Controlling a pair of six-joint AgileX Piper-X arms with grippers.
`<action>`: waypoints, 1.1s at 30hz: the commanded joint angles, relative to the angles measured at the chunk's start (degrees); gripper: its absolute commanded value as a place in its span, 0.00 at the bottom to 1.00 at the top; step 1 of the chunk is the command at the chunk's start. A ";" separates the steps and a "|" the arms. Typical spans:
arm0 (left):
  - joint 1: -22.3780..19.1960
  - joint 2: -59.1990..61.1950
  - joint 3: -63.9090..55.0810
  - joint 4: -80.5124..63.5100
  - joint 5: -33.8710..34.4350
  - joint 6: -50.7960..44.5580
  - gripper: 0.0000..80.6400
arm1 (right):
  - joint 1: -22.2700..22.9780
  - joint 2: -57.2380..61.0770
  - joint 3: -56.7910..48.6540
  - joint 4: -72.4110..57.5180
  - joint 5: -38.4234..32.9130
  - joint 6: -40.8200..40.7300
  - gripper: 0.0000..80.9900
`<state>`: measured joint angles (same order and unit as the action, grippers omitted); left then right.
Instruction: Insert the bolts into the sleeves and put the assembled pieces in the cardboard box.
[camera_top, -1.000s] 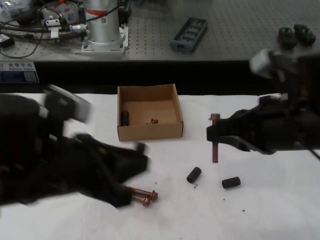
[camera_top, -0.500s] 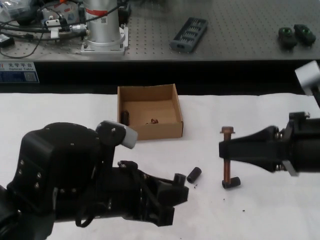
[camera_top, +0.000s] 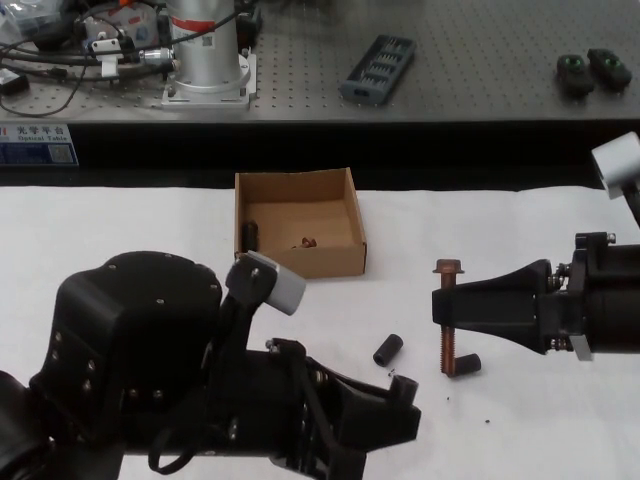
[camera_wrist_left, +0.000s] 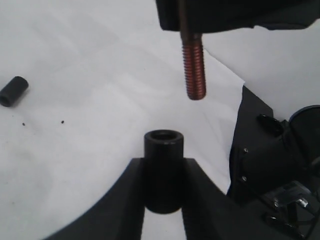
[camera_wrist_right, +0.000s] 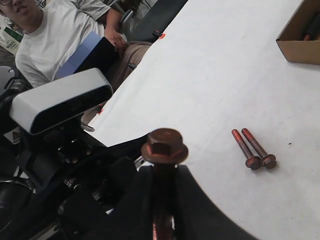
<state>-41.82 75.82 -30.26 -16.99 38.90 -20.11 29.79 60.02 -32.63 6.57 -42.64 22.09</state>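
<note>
High view: the right pincer (camera_top: 445, 303) clamps an upright bolt (camera_top: 449, 342) just under its head, over the white worktop (camera_top: 560, 420) and near a loose sleeve (camera_top: 466, 364). The cardboard box (camera_top: 300, 262) stands farther back.

Left wrist view: the left pincer (camera_wrist_left: 163, 172) is closed on an upright sleeve (camera_wrist_left: 164, 150), its hole facing up. The bolt's threaded end hangs above it, not touching.

Right wrist view: two spare bolts (camera_wrist_right: 252, 149) lie side by side on the worktop.
</note>
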 joint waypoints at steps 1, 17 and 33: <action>-0.72 -0.15 -0.31 -1.11 2.53 -0.92 0.01 | -0.30 -0.87 -0.10 -0.99 -1.25 -0.02 0.08; -1.31 -0.04 -0.31 -8.36 4.21 -4.04 0.01 | -0.30 -0.87 -0.10 -0.99 -3.41 -0.26 0.08; -1.31 3.46 -0.31 -9.01 6.69 -6.60 0.01 | -0.30 -0.87 -0.10 -0.99 -4.87 0.15 0.08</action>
<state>-42.83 79.37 -30.26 -24.49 45.61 -25.89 29.79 60.02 -32.63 6.57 -46.52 22.23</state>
